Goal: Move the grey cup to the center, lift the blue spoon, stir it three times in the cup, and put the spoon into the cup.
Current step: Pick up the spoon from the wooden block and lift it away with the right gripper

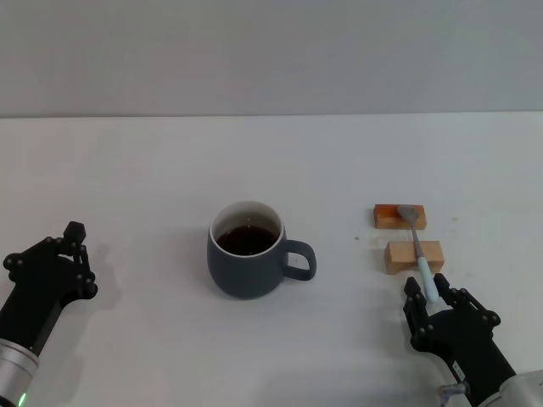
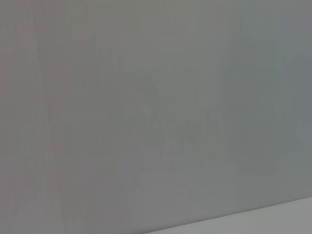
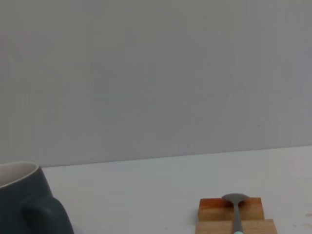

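the right claw [image 1: 431,292] sits spread around the spoon [image 1: 417,248] handle tip; closing off-centre could flick it off the blocks [image 1: 413,255]. left claw [image 1: 59,254]: shut, holding nothing.

Two wooden blocks sit on the white table [image 1: 153,178] at about 3 o'clock from the scene's centre. The far block [image 1: 389,217] is the darker one — orange-brown on its upper face. The near block [image 1: 402,256] is paler, a light tan. They lie parallel, long sides facing each other, close together but apart, with a narrow strip of table visible between them. Both lie flat, neither tilted. A few small dark specks mark the table just beside the blocks, at 3 and 9 o'clock from them. Behind the table, at 12 o'clock, stands a plain grey wall [image 1: 271,51] — unmarked throughout.
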{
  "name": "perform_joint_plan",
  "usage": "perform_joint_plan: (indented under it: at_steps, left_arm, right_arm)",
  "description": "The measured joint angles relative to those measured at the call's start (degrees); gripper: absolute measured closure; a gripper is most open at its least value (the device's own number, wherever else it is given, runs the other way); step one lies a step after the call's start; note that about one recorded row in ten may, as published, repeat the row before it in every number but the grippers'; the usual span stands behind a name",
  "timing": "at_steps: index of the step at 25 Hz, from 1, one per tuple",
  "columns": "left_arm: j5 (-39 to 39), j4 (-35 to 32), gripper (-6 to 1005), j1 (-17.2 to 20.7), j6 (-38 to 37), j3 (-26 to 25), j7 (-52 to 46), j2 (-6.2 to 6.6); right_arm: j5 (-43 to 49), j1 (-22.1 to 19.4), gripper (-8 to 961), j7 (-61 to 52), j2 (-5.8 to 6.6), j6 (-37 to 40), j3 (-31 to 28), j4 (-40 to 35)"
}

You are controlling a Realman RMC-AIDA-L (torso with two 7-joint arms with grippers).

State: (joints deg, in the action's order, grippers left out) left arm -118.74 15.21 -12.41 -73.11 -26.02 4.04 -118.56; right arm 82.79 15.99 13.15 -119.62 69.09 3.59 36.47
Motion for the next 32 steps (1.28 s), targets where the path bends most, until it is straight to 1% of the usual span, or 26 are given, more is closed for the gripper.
perform_joint_plan:
  at_steps: [13, 19, 24, 30, 32]
  left_arm:
    - [0.0, -0.3, 1001, 0.0, 0.0, -0.1, 0.0, 0.00]
    - [0.0, -0.5, 1001, -0.1, 0.6, -0.1, 0.0, 0.00]
    - [0.0, -0.6, 1001, -0.2, 0.7, -0.2, 0.0, 0.00]
    - [0.0, -0.6, 1000, -0.3, 0.6, -0.2, 0.0, 0.00]
    - [0.0, -0.6, 1000, -0.3, 0.6, -0.2, 0.0, 0.00]
  right_arm:
    - [-0.6, 0.0, 587, -0.3, -0.06, -0.2, -0.8, 0.3]
    - [-1.3, -0.1, 704, -0.9, -0.07, -1.5, -2.3, 0.6]
    - [-1.1, -0.1, 791, -0.3, -0.02, -0.8, -2.2, 1.2]
    - [-1.0, -0.9, 791, 4.7, 0.42, 2.8, -2.1, 4.5]
    - [-0.9, -1.1, 791, 6.8, 0.86, 4.1, -2.2, 6.7]
